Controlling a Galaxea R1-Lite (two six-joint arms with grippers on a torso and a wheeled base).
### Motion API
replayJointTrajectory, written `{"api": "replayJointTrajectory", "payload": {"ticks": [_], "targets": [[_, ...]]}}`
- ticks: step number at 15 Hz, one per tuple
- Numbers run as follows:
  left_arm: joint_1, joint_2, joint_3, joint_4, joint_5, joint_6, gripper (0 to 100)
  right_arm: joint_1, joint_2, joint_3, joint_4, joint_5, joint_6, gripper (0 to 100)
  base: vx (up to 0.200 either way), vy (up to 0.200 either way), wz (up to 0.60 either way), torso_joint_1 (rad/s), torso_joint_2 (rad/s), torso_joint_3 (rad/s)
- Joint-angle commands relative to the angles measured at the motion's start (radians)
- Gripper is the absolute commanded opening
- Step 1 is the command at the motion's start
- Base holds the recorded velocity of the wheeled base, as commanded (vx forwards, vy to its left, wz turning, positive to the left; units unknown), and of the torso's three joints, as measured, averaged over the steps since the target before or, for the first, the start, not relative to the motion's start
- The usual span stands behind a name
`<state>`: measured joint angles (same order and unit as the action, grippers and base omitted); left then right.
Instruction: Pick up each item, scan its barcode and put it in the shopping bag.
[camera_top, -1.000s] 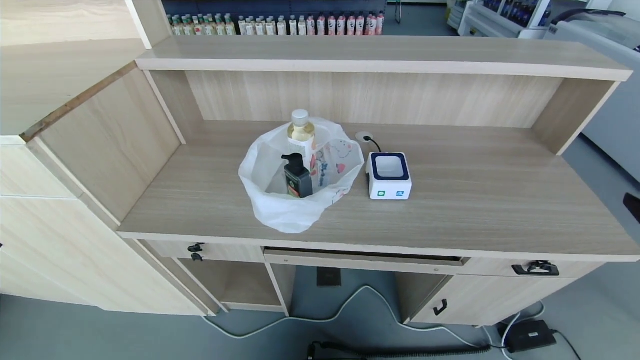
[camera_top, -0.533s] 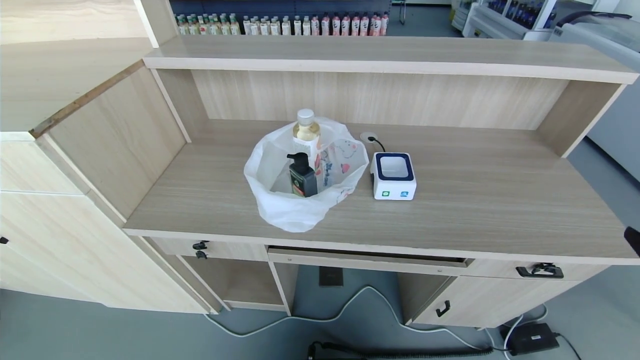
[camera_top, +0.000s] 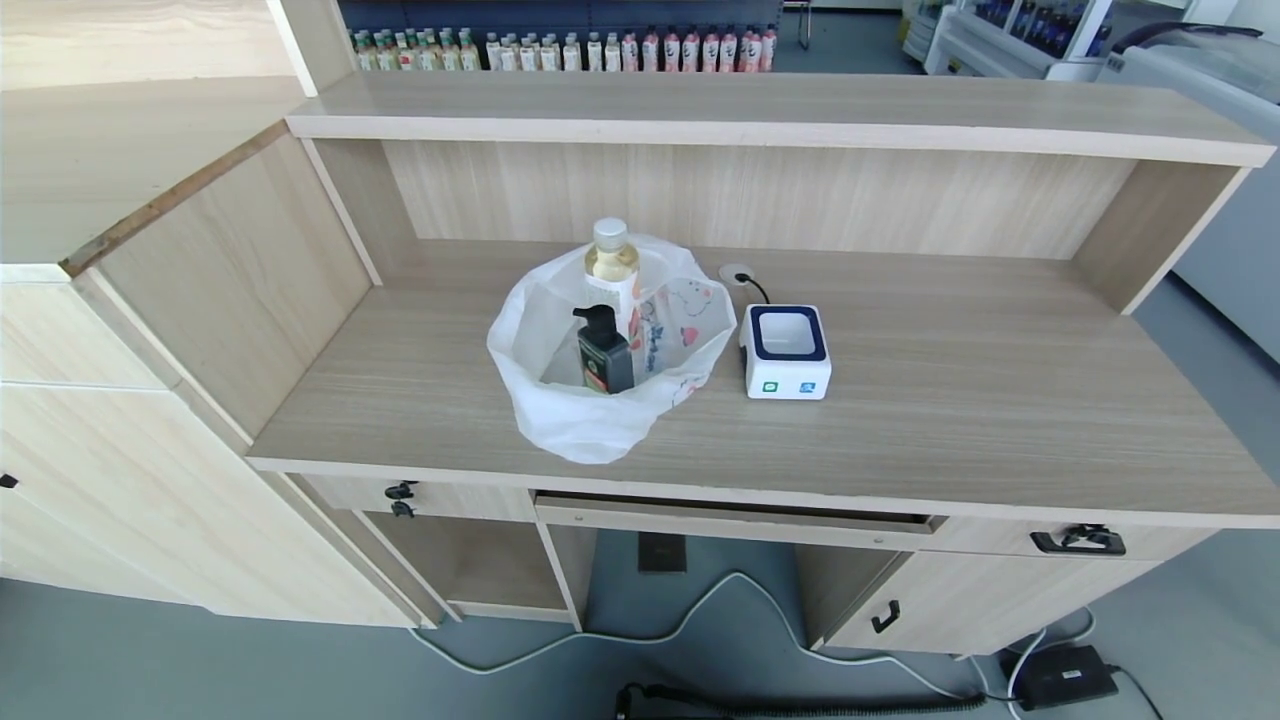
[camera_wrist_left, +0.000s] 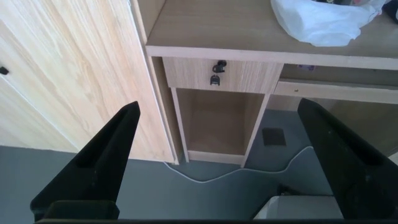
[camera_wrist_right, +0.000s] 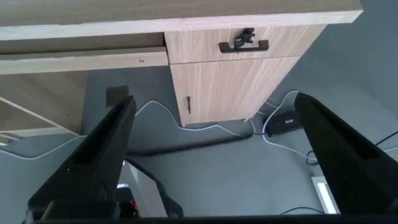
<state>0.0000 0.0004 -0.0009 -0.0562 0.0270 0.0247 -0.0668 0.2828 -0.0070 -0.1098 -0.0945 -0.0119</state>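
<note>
A white shopping bag stands open on the wooden counter. Inside it stand a tall bottle of yellow drink with a white cap and a dark pump bottle. To the bag's right sits the white barcode scanner with a dark-rimmed window. My left gripper hangs open below counter height, facing the open cupboard under the desk, with the bag at the counter edge beyond it. My right gripper hangs open over the floor, before the drawer with a black handle. Both hold nothing.
A raised shelf runs along the counter's back, with side walls at both ends. A round cable hole lies behind the scanner. Cables and a black power box lie on the floor under the desk. Bottles line a far shelf.
The whole head picture shifted slightly to the right and settled, so the camera moved. A dark part at the right edge dropped out of sight. The bag, bottles and scanner stayed put.
</note>
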Motion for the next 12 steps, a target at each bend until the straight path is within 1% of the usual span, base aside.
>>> {"api": "replayJointTrajectory", "payload": {"ticks": [1, 2, 7, 12], "targets": [[0.000, 0.000, 0.001, -0.001, -0.001, 0.000, 100, 0.055, -0.244, 0.001, 0.102, 0.013, 0.036, 100, 0.000, 0.000, 0.00, 0.000, 0.00, 0.000], [0.000, 0.000, 0.001, -0.001, 0.001, 0.000, 100, 0.074, -0.283, 0.004, 0.125, 0.036, 0.035, 100, 0.000, 0.000, 0.00, 0.000, 0.00, 0.000], [0.000, 0.000, -0.001, -0.001, 0.001, 0.000, 100, 0.074, -0.281, 0.002, 0.134, 0.033, 0.064, 100, 0.000, 0.000, 0.00, 0.000, 0.00, 0.000], [0.000, 0.000, 0.001, -0.001, 0.001, 0.000, 100, 0.074, -0.281, 0.002, 0.134, 0.033, 0.064, 100, 0.000, 0.000, 0.00, 0.000, 0.00, 0.000]]}}
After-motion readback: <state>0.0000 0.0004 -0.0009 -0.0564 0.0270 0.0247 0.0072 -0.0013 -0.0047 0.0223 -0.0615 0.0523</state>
